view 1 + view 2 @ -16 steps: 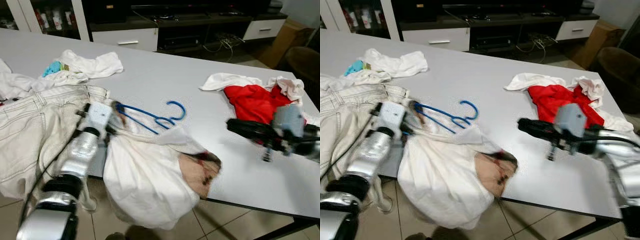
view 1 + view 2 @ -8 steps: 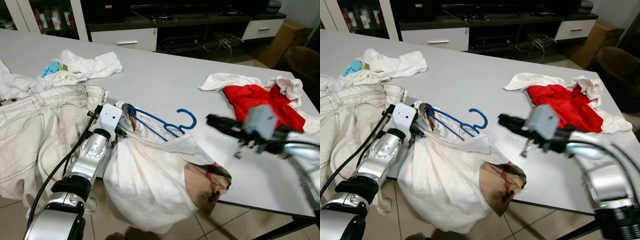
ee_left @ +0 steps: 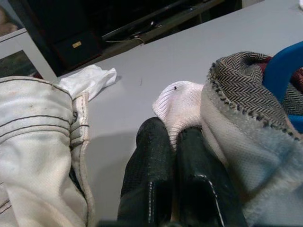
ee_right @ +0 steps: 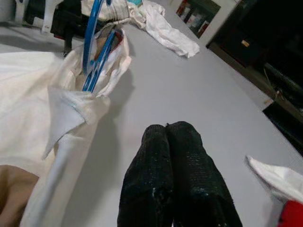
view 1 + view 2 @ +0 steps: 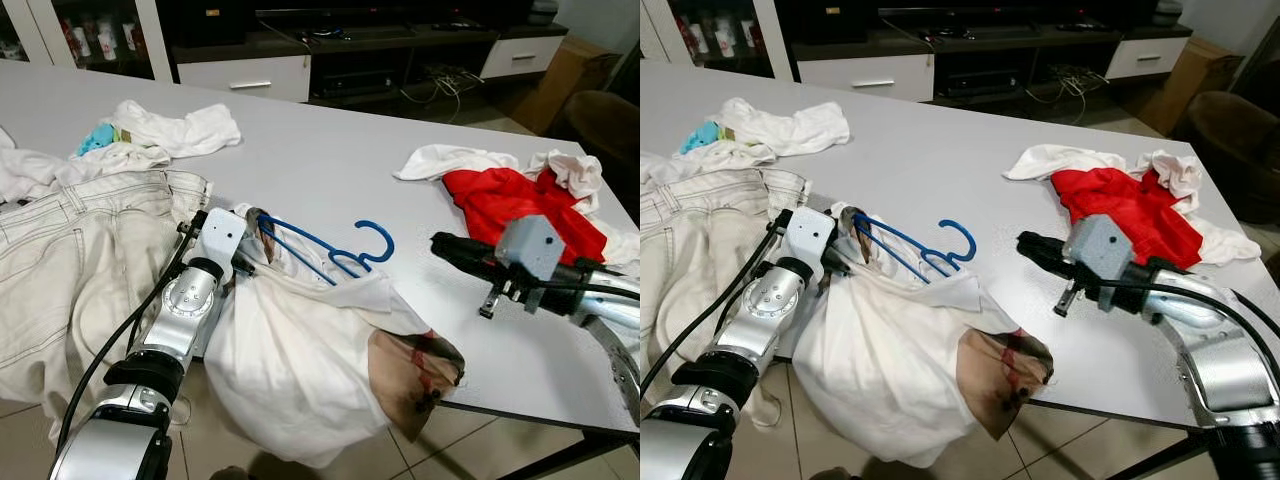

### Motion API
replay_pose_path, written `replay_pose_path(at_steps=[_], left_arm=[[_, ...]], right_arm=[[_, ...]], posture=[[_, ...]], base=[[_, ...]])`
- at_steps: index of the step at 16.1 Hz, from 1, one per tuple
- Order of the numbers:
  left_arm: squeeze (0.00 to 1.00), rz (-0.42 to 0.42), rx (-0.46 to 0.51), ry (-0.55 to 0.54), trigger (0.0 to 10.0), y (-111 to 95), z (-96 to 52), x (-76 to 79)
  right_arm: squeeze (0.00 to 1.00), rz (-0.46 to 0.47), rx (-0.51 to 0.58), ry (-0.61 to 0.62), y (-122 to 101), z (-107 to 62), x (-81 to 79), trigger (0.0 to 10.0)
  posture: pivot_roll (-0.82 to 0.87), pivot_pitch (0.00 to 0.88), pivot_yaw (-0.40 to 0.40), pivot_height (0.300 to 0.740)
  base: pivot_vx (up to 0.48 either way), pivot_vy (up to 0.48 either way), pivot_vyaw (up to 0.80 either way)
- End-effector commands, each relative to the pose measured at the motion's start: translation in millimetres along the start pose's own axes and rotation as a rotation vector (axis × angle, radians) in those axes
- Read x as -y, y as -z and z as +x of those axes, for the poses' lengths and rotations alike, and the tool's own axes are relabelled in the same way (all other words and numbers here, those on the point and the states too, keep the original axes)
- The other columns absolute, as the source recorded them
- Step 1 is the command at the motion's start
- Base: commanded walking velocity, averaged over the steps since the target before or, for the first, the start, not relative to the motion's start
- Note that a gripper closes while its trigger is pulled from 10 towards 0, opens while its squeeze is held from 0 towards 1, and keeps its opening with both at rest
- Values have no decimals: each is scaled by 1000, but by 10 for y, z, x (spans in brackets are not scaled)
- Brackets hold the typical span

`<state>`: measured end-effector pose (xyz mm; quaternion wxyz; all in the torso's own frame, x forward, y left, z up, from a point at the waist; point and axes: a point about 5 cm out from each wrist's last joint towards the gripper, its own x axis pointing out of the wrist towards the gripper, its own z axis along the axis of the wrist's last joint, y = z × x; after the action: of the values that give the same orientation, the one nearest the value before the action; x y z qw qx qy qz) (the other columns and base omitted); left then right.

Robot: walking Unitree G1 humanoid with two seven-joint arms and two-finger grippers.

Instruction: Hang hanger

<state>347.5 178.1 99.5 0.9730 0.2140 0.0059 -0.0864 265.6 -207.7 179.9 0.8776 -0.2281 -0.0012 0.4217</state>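
Big pale grey table [image 5: 330, 170] here, smooth top, with laundry scattered all over it. Behind it there's a dark TV unit [image 5: 380, 45] with white drawer fronts and a tangle of cables underneath, plus a brown armchair [image 5: 607, 122] off at the right edge. Tiled floor [image 5: 420, 450] below.

The thin blue plastic hanger [image 5: 325, 243] is lying near the front edge of the table, tucked into the neck of a white shirt [image 5: 295, 370] that droops off the table edge. The left gripper [image 3: 175, 156] has its fingers pinched shut on the white shirt's collar, just beside the hanger's end. The right gripper [image 4: 171, 142] hovers over bare tabletop to the right of the hanger hook, fingers pressed together with nothing between them.

Other stuff: cream denim jeans [image 5: 70, 260] on the left, a crumpled white cloth [image 5: 180, 128] further back, and a red garment [image 5: 510, 200] on white fabric at the right.
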Motion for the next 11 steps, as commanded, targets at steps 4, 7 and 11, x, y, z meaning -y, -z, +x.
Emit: replay_pose_path(at_steps=[4, 7, 11], left_arm=[[0, 8, 26, 18, 0, -69, 33, 36], [0, 7, 26, 25, 0, -76, 40, 52], [0, 2, 28, 22, 0, -85, 49, 61]], right_arm=[[0, 17, 18, -51, -88, -42, -77, 10000], [0, 39, 32, -99, -122, 5, -165, 10000], [1000, 77, 60, -100, -139, 166, -208, 10000]], posture=[[-24, 0, -37, 740], [-29, 0, -36, 740], [-20, 0, -42, 740]], base=[[0, 0, 0], [0, 0, 0], [0, 0, 0]])
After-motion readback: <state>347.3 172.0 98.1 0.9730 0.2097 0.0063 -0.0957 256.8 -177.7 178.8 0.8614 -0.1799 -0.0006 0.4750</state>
